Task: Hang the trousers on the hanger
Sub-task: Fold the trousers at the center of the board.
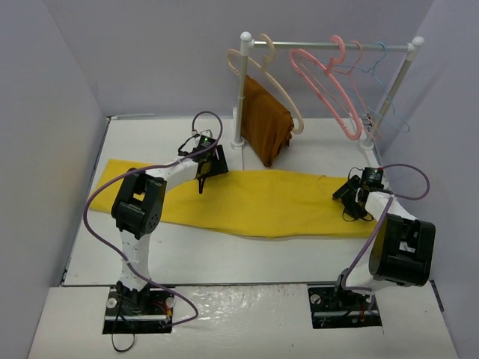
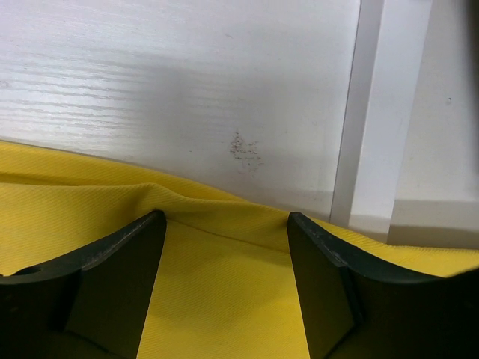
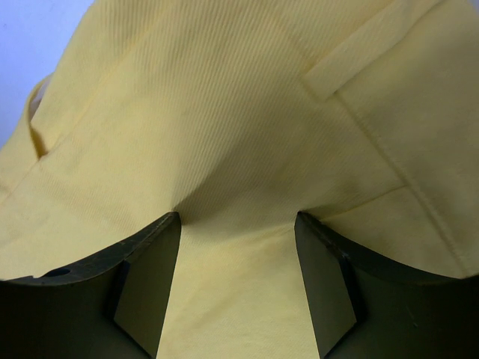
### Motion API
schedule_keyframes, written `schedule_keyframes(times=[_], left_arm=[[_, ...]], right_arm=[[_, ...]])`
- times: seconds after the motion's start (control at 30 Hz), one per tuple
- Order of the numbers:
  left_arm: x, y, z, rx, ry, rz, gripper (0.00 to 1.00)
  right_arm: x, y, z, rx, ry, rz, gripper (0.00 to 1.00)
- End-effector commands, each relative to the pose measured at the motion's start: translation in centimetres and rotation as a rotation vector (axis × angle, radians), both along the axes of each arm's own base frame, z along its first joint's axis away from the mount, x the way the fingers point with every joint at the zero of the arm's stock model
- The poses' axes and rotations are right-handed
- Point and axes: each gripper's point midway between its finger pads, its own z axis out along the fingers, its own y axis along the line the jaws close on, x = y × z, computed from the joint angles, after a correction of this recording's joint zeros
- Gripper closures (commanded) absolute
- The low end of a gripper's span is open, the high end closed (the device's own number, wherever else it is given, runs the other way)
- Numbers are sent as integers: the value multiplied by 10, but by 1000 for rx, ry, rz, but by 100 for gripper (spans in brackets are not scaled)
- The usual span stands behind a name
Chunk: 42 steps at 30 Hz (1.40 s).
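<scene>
The yellow trousers lie flat across the table from left to right. My left gripper is open and rests on their far edge near the rack post. In the left wrist view its jaws straddle a raised fold of yellow cloth. My right gripper is open on the trousers' right end. In the right wrist view it presses into the cloth beside a seam. Two pink hangers hang on the rail, apart from both grippers.
A white clothes rack stands at the back, its base just beyond my left fingers. It also carries a beige hanger with a rust-brown cloth and a light blue hanger. Grey walls close in both sides.
</scene>
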Motion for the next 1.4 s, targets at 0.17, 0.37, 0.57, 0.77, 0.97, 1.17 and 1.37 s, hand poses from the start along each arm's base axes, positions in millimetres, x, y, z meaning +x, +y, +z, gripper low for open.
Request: schedule_keyframes(times=[0.17, 0.37, 0.57, 0.77, 0.97, 1.17, 1.37], left_arm=[[-10, 43, 91, 21, -139, 52, 36], [-68, 49, 104, 27, -131, 29, 36], [-122, 69, 50, 60, -9, 49, 36], [-149, 86, -10, 76, 121, 130, 36], [-151, 110, -31, 84, 207, 222, 36], [-156, 156, -23, 56, 230, 372, 36], [-151, 209, 6, 20, 180, 520, 36]], right_arm=[[-18, -12, 41, -153, -37, 30, 38], [-28, 75, 52, -20, -126, 265, 42], [-62, 130, 34, 69, -86, 367, 58], [-96, 130, -2, 94, 18, 316, 84], [-105, 115, -13, 36, 75, 259, 85], [-103, 103, -12, -6, 78, 204, 79], [-96, 99, -8, -36, 68, 208, 76]])
